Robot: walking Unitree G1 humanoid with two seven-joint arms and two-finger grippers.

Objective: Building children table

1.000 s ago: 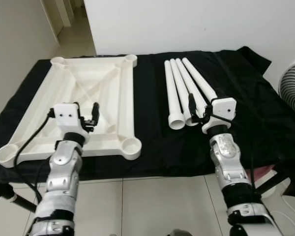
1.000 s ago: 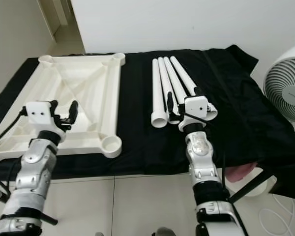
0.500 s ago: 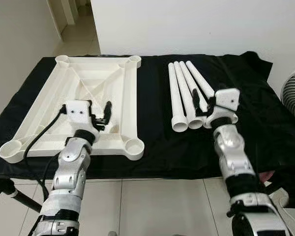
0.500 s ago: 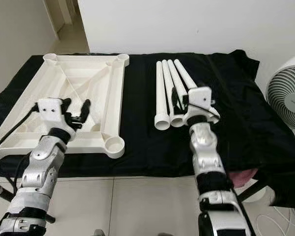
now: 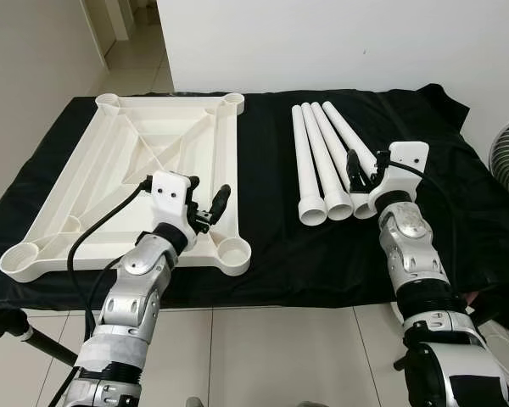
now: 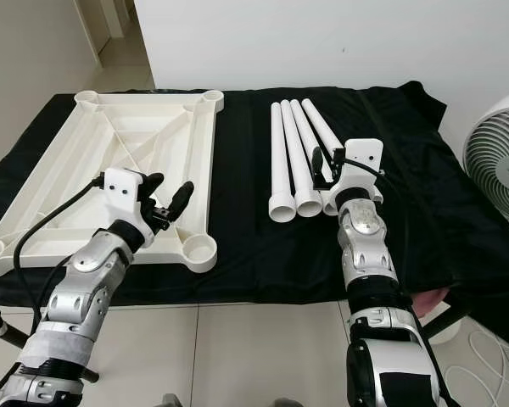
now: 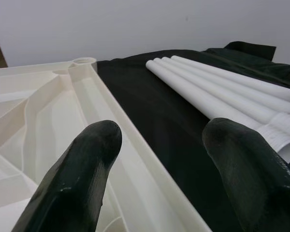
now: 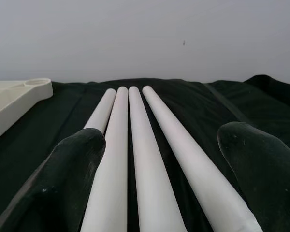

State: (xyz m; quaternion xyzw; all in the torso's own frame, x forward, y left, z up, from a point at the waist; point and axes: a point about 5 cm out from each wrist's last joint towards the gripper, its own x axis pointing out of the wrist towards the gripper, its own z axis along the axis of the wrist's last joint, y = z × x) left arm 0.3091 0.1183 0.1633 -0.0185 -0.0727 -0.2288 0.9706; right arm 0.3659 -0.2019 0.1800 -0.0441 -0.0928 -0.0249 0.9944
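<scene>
The white table top (image 5: 144, 148) lies upside down on the left of the black cloth, with round leg sockets at its corners. Several white tube legs (image 5: 322, 157) lie side by side on the right, open ends toward me. My left gripper (image 5: 208, 195) is open and hovers over the top's near right rim, close to the corner socket (image 5: 231, 250). In the left wrist view the rim (image 7: 135, 159) runs between the fingers (image 7: 77, 179). My right gripper (image 5: 365, 167) is open just above the legs' near ends, and the legs (image 8: 135, 159) stretch away between its fingers (image 8: 70, 179).
A black cloth (image 5: 267, 254) covers the low work surface, with its front edge just ahead of my arms. A white fan (image 6: 500, 144) stands at the right. White wall lies behind, tiled floor below, and a doorway opens at the back left.
My left gripper has swung right toward the table top's near right corner. The right gripper has moved forward over the legs' near ends. The camera also shifted slightly.
</scene>
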